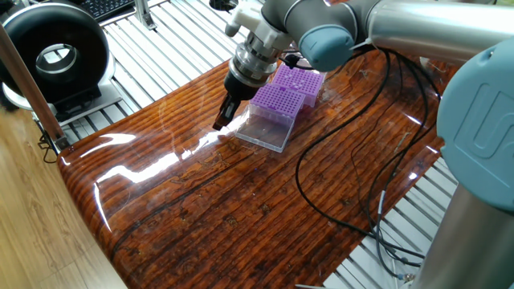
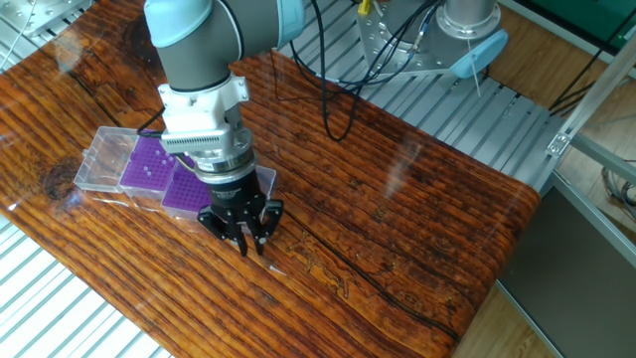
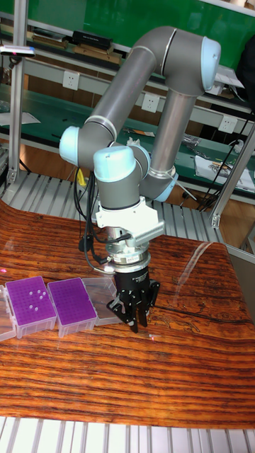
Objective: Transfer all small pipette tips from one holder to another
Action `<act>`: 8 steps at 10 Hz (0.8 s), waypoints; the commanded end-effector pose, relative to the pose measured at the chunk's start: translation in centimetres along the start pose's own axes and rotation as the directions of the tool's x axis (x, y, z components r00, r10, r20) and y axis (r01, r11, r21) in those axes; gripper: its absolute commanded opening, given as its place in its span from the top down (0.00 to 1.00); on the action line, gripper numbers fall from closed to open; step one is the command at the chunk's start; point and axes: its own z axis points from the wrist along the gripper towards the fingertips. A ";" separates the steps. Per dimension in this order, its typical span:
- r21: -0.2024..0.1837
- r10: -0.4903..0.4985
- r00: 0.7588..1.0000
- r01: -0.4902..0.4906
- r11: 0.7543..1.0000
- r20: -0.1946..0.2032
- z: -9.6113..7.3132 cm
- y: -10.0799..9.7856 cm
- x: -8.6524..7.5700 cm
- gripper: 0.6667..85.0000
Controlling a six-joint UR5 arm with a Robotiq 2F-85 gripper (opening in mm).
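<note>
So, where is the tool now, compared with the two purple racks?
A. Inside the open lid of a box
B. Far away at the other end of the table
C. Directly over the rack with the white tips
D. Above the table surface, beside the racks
D. The tool hangs over bare table just beside the nearer purple rack, not over any rack.

The UR5 arm [image 3: 142, 92] bends down from its elbow, wrist vertical. Its gripper [image 3: 134, 322] [image 2: 249, 245] [image 1: 218, 124] points straight down, black fingers drawn close together at the tips.
</note>
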 end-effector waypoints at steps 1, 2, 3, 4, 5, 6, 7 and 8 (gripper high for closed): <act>0.002 0.009 1.000 -0.009 1.000 -0.010 -0.2 -0.2 0.3 0.66; -0.006 0.013 1.000 -0.013 1.000 -0.008 -0.2 0.0 0.2 0.66; -0.006 0.011 1.000 -0.011 1.000 -0.002 -0.2 0.0 0.0 0.66; -0.012 0.007 1.000 -0.007 1.000 0.003 -0.2 0.2 -0.1 0.66; -0.023 0.006 1.000 -0.006 1.000 0.008 -0.2 0.5 -0.2 0.66; -0.035 0.007 1.000 -0.006 0.999 0.020 0.0 0.9 -0.5 0.66; -0.041 0.011 0.999 -0.010 0.999 0.039 0.4 1.2 -1.0 0.66; -0.046 0.014 0.999 -0.012 0.999 0.047 0.5 1.4 -1.2 0.66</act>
